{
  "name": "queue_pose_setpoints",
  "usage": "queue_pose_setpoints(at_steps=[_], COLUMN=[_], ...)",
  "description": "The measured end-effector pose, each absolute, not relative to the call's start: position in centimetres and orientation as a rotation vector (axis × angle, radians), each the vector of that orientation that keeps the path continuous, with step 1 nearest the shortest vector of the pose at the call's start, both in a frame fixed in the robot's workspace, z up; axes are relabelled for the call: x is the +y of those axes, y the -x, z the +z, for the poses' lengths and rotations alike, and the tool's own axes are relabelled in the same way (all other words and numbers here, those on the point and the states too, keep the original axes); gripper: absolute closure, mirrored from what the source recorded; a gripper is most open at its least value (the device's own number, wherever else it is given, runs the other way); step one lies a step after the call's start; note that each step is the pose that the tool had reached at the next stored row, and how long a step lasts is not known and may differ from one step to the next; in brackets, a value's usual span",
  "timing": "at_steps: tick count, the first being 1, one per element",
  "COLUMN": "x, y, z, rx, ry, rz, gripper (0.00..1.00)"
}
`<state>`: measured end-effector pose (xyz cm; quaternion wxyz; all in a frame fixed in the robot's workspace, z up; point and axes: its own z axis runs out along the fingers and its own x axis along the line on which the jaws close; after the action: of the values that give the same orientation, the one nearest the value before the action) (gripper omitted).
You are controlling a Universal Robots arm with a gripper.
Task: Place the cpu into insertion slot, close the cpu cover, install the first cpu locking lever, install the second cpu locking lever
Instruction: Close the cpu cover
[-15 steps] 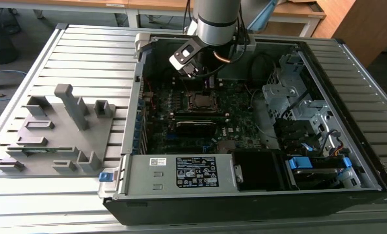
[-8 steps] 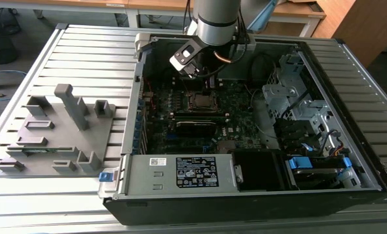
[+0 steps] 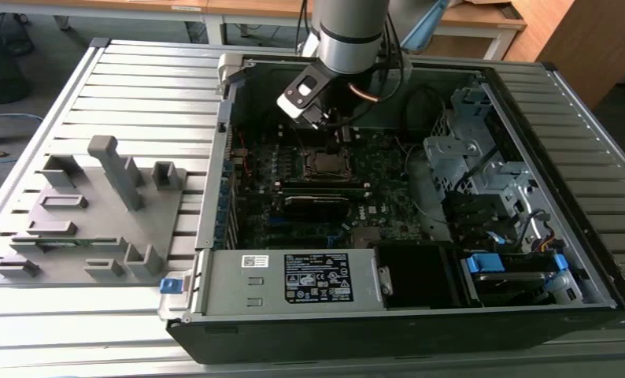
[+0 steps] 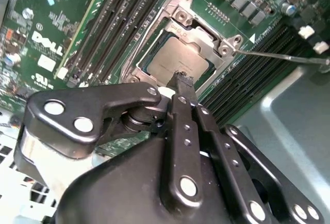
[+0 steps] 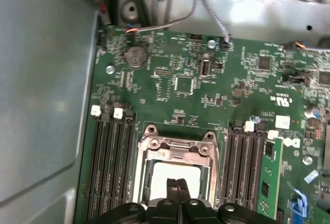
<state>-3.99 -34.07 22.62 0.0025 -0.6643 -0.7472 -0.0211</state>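
CPU (image 4: 178, 61) lay flat in the insertion slot (image 4: 154, 25) on the green board, with the CPU cover (image 4: 203, 34) apparently lowered over it so that the grey metal top showed through the window. The gripper (image 4: 183, 77) hung just above the near edge of the chip. Its jaws were clenched together with nothing between them, which both wrist views showed. A thin locking lever (image 4: 278, 56) stuck out sideways from one corner of the slot across the memory slots (image 4: 129, 17), and it looked unlatched. In the exterior view the arm reached down into the open computer case (image 3: 397, 331), which lay on the slatted table (image 3: 134, 79).

Several things could go wrong from here. The shut tip was close to the bare metal top, so a downward push off target could scratch the chip or press it unevenly on the pins beneath. The lever was thin and springy, and a narrow tip pressing it could slide off and strike the memory slots. With no lever hooked, the cover could also lift.
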Motion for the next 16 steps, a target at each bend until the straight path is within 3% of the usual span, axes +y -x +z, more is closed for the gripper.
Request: queue_pose_setpoints(at_steps=[16], x=[-34.07], y=[3.99], z=[22.61], rx=[-2.449], ry=[1.955], rz=[-0.065], gripper=[0.89])
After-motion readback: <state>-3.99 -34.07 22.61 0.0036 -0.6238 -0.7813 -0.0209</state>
